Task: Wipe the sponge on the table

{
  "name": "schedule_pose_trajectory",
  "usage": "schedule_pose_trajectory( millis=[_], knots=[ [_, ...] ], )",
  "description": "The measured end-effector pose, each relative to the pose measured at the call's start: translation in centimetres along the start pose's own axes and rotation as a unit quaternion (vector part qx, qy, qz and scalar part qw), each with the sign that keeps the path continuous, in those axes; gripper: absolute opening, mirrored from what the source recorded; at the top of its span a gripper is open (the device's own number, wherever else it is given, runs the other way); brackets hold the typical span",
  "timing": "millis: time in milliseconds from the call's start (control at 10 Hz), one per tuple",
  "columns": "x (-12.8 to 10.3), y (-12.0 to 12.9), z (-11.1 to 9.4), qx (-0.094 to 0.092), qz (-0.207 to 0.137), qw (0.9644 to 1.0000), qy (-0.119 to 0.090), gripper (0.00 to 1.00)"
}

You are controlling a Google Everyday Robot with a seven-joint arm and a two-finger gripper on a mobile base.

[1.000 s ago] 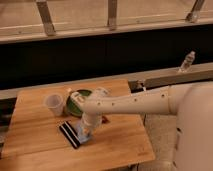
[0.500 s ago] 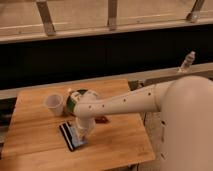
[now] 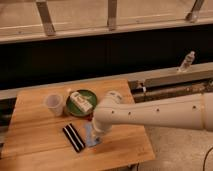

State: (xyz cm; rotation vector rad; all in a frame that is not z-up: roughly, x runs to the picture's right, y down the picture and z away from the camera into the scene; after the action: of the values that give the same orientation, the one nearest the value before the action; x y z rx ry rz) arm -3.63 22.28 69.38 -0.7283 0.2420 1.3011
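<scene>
The light-blue sponge [image 3: 90,135] is held above the wooden table [image 3: 35,132], near its front middle. My gripper [image 3: 98,136] comes down from the thick white arm onto the sponge's right side and is shut on it, holding it off the wood. The wrist hides most of the gripper and part of the sponge.
A black block with pale stripes [image 3: 73,137] lies just left of the sponge. Behind it stand a green plate [image 3: 90,97] carrying a white carton and a translucent cup [image 3: 53,104]. A bottle [image 3: 186,61] stands on the ledge at the far right. The table's front edge is close by.
The arm has swung: the wrist and sponge moved left toward the black block, then back right. The elbow now lies lower and farther right.
</scene>
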Motion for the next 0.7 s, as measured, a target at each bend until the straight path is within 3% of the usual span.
schedule_pose_trajectory(
  millis=[300, 700],
  knots=[
    [-0.9, -1.8, -0.1, -0.002, 0.028, 0.9996, 0.007, 0.18],
    [-5.2, -6.9, 4.1, -0.004, 0.085, 0.9961, 0.022, 0.18]
  ],
)
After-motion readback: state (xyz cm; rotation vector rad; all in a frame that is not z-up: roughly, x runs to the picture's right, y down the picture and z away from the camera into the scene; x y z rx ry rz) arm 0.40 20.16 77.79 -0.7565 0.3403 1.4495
